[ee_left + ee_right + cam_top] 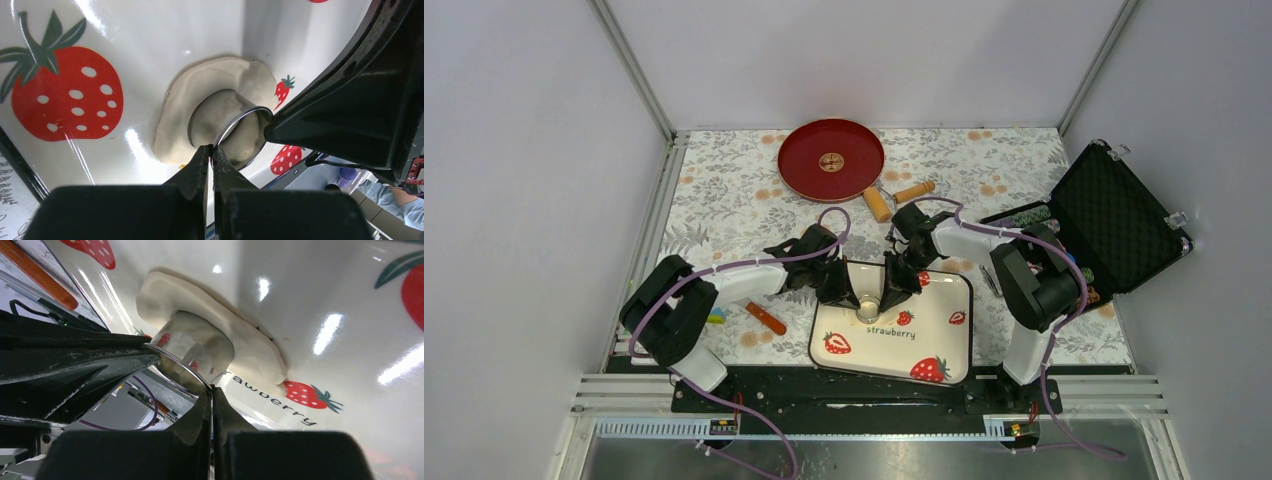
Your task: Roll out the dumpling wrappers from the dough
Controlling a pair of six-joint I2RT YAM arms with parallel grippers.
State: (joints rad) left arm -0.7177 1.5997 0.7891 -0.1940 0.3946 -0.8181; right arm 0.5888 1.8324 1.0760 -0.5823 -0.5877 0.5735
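A flattened slab of pale dough (172, 130) (250, 347) lies on a white strawberry tray (944, 310). A round metal cutter (243, 114) (195, 340) (870, 301) stands pressed into it, with dough showing inside the ring. My left gripper (211, 147) (854, 292) is shut on the cutter's rim from the left. My right gripper (212, 388) (889, 288) is shut on the opposite rim. No separate dumpling wrapper is in view on the tray.
A red plate (804, 150) sits at the back with a small tan round spot at its centre. A wooden rolling pin (898, 195) lies beside it. An open black case (1114, 215) stands at the right. An orange tool (766, 318) lies left of the tray.
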